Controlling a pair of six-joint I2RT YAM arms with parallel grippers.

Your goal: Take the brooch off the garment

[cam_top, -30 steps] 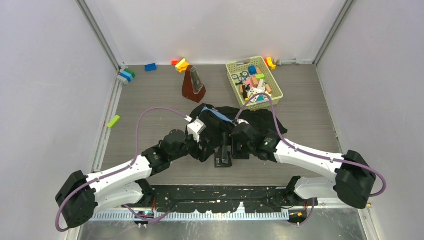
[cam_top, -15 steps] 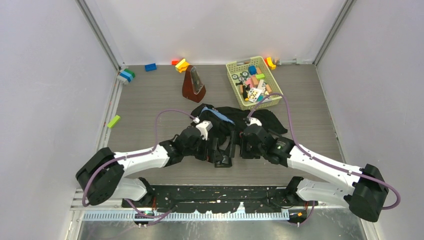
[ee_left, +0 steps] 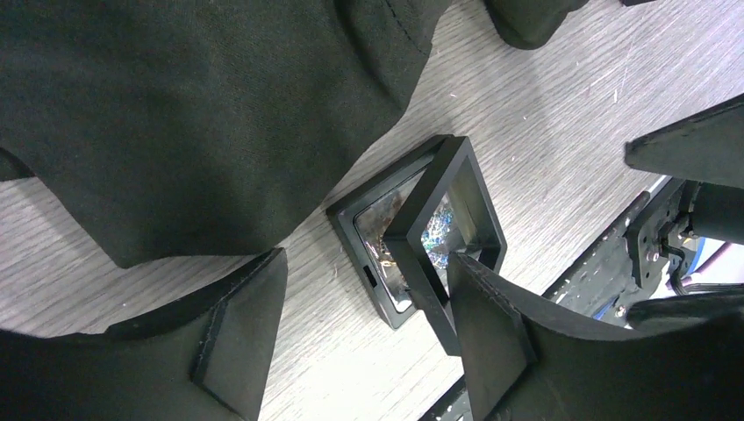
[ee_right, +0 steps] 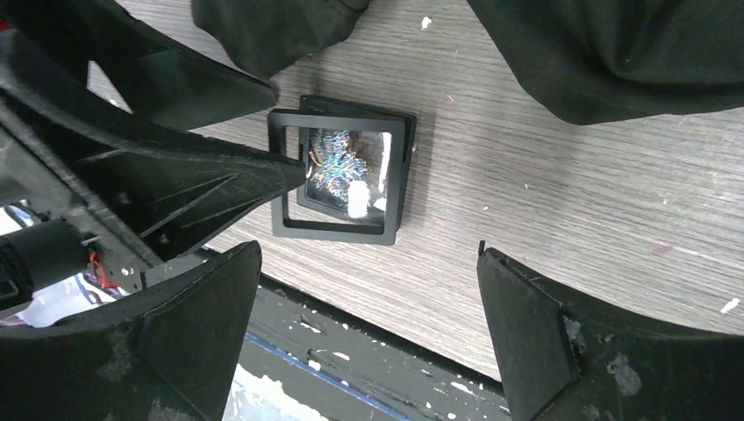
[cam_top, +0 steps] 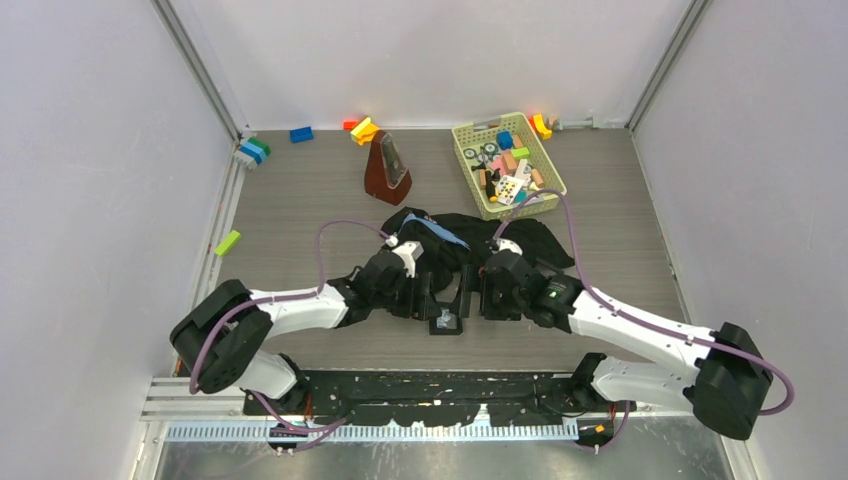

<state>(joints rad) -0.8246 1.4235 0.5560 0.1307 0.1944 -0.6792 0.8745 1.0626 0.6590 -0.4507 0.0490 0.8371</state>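
The left hand has dropped lower and drawn in over one small black box (cam_top: 445,321) since a second ago, and the box's frame lid (ee_left: 466,189), flat then, now stands tilted open.

One brooch (ee_right: 336,163), a glittering iridescent piece, lies inside the box (ee_right: 400,158), off the garment. The box sits on the counter (cam_top: 620,250) just beside the near edge of the one black garment (cam_top: 520,238), which lies crumpled between the two arms.

The left hand (ee_left: 368,259) is spread wide and grips nothing; one of its two fingertips (ee_left: 469,272) touches a corner of the lid. From the right wrist, that same tip points onto the lid's (ee_right: 333,230) left bar. The right hand (ee_right: 368,253) hangs above the box with its two fingers far apart, holding nothing.

Farther back stand one brown metronome (cam_top: 386,168) and one pale green basket (cam_top: 548,176) filled with small toys. One blue brick (cam_top: 301,134) lies by the far wall and one green brick (cam_top: 227,242) near the left wall.
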